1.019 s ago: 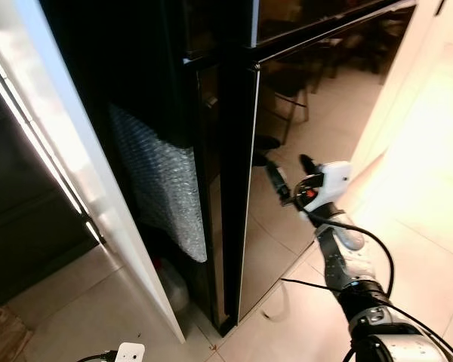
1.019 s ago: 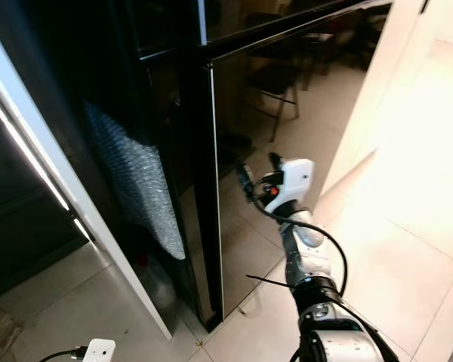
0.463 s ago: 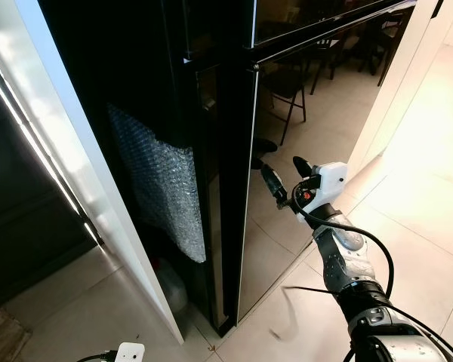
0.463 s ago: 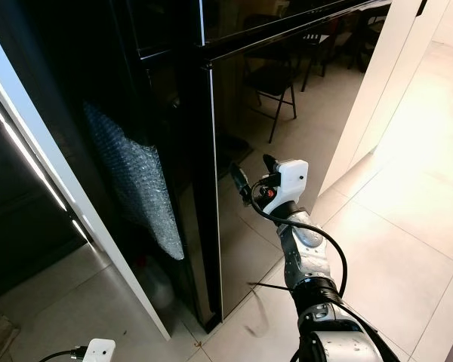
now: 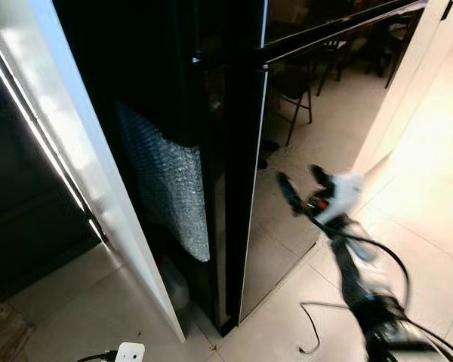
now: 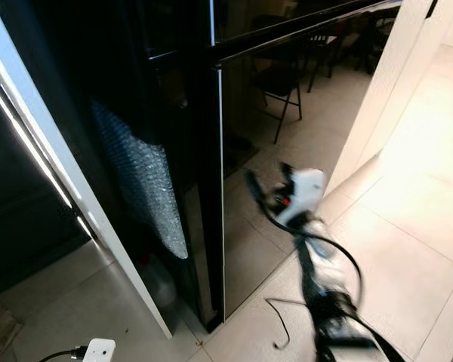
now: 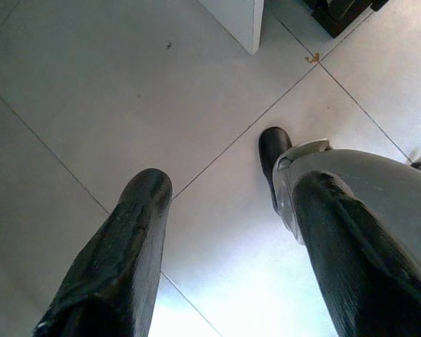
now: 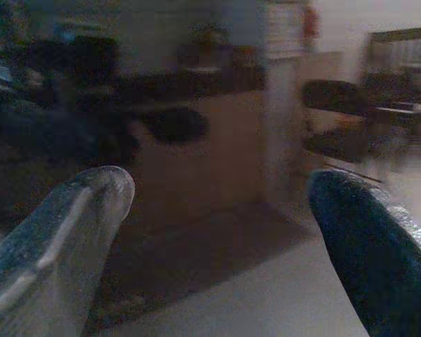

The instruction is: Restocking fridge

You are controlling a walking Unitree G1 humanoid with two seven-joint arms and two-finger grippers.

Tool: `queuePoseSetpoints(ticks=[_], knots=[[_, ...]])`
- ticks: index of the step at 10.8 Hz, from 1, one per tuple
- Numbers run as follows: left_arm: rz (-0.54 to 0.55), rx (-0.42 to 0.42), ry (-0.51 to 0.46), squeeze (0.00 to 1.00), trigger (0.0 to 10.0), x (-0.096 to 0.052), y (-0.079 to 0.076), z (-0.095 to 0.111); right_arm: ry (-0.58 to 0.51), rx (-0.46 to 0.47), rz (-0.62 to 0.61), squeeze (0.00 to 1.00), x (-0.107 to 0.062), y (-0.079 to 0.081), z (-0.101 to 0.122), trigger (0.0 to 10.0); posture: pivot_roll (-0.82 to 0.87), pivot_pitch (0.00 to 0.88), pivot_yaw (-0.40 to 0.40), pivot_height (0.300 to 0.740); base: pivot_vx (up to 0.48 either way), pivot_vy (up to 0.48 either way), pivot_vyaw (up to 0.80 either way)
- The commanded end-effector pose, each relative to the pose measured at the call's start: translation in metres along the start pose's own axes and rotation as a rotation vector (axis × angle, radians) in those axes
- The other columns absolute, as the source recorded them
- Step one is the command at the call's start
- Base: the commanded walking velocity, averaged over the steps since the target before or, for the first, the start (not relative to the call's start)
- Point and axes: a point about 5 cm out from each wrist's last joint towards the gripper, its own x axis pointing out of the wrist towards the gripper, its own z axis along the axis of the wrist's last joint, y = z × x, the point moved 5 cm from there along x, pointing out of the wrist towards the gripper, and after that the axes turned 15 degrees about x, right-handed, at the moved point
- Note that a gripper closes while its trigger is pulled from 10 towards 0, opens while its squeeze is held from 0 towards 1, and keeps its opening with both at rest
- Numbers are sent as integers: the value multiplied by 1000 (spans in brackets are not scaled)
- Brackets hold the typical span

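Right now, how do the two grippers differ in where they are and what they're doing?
The right gripper is raised in front of the glossy black fridge door, blurred by motion; the left gripper hangs low, pointing down at the tiled floor. The right faces the door's reflection, the left bare tile. Both are open and hold nothing.

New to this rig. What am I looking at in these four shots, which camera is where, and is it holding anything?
It is a humanoid robot with two arms, each ending in two long black fingers. The two wide shots come from a stereo camera on its head, looking down at a black fridge, its glossy door mirroring the room. The right gripper, blurred, is raised before that door, open and empty. Bubble wrap hangs on the fridge's side, beside a white panel. The other two shots come from wrist cameras. The left gripper hangs over the tiled floor, open, holding nothing.
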Motion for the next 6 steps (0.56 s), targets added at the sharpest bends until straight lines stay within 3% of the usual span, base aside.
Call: queuePoseSetpoints(ticks=[1, 6], knots=[[6, -18, 3, 0, 10000, 0, 0, -2, -24, -18, -23, 0, -1, -5, 8, 10000, -27, 0, -20, 740, 0, 0, 0], [6, -18, 3, 0, 10000, 0, 0, -2, -24, -18, -23, 0, -1, -5, 8, 10000, -27, 0, -20, 740, 0, 0, 0]])
